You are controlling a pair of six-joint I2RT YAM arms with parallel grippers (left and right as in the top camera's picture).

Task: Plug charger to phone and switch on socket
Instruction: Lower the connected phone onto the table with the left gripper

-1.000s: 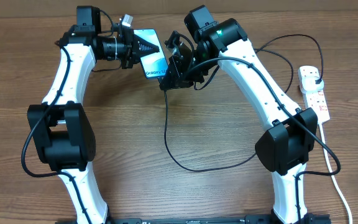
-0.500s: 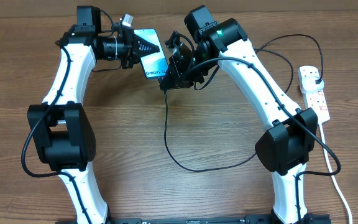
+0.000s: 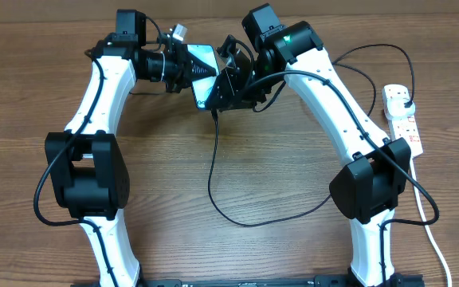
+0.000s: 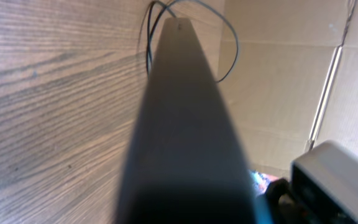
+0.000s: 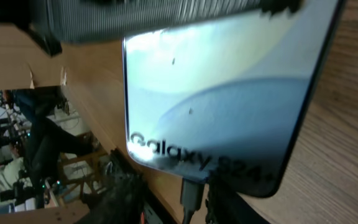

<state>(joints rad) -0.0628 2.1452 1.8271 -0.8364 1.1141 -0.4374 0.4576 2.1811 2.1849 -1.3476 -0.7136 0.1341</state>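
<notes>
Wooden table [image 3: 22, 119], phone [image 5: 229, 93] in left gripper [image 3: 200, 68], charger [image 3: 211, 171] at its edge.

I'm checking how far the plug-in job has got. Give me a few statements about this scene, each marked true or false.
1. The phone lies flat on the table. False: the left claw holds it up off the wood.
2. The charger's connector tip sits in the phone's bottom edge. True.
3. The phone's screen is dark. False: it is lit light blue and shows "Galaxy" lettering.
4. The socket lies at the table's right side, beyond the right arm. True.
5. The right claw is pressing the socket's switch. False: it is at the phone's end, its fingers on either side of the connector.
</notes>
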